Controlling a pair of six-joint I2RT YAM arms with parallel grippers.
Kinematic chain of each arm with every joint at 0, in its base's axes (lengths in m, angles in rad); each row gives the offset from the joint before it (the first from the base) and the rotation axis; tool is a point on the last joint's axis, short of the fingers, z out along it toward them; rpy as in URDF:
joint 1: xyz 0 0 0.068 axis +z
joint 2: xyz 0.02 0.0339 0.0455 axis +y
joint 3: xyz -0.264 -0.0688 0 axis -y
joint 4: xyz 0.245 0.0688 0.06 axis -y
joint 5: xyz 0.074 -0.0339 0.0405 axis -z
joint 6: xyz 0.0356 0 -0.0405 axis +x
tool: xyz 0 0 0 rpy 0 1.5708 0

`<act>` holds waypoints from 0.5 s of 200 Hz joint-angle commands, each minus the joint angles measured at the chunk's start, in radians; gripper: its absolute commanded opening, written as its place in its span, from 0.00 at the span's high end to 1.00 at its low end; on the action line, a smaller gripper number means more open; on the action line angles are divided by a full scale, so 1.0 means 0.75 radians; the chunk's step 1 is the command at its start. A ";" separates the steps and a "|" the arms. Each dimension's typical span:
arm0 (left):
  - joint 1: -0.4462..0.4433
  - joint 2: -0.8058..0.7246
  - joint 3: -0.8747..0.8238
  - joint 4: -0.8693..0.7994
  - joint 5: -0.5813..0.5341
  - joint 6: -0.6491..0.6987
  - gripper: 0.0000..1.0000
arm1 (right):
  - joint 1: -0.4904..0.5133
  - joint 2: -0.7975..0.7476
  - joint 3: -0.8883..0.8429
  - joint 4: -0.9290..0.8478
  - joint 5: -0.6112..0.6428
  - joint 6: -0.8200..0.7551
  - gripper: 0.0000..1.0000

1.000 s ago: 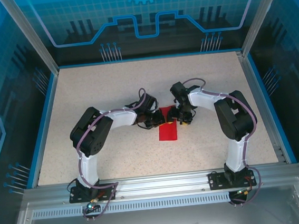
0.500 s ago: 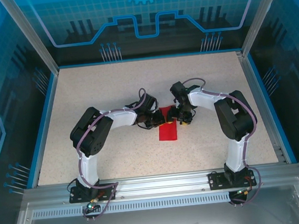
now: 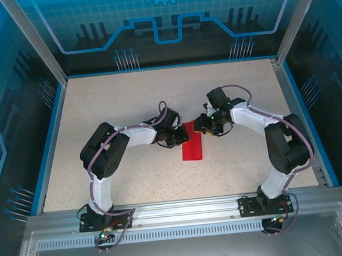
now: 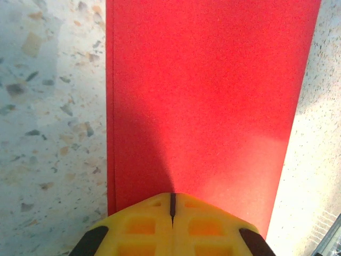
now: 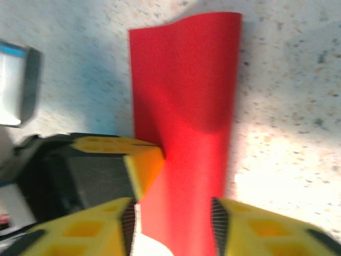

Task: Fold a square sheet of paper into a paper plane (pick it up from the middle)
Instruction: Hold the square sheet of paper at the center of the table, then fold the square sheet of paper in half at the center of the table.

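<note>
In the middle of the table [image 3: 126, 102]: the sheet of paper [image 3: 191, 147], lying as a long strip, one short end toward the arm bases, the other away from them. At the left edge of its far half: the left gripper [image 3: 184, 139], fingertips pressed together, touching the paper. Just right of the far end: the right gripper [image 3: 206, 124], fingers apart, the strip below and between them. One short end curled up a little off the table.

No readable txt, labels, brand marks or nos. anywhere in these views. Back panel [image 3: 166, 19] has only blue line graphics & a gear shape, no letters.
</note>
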 commanded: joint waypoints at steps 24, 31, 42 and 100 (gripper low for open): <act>-0.021 0.079 -0.050 -0.082 -0.066 0.006 1.00 | -0.010 -0.025 -0.114 0.187 -0.212 0.050 0.81; -0.021 0.080 -0.050 -0.083 -0.067 0.006 1.00 | -0.013 -0.012 -0.123 0.203 -0.226 0.050 0.83; -0.021 0.080 -0.050 -0.084 -0.067 0.008 1.00 | -0.017 0.006 -0.139 0.231 -0.247 0.049 0.85; -0.022 0.086 -0.049 -0.088 -0.068 0.014 1.00 | -0.056 0.079 -0.211 0.305 -0.292 -0.001 0.87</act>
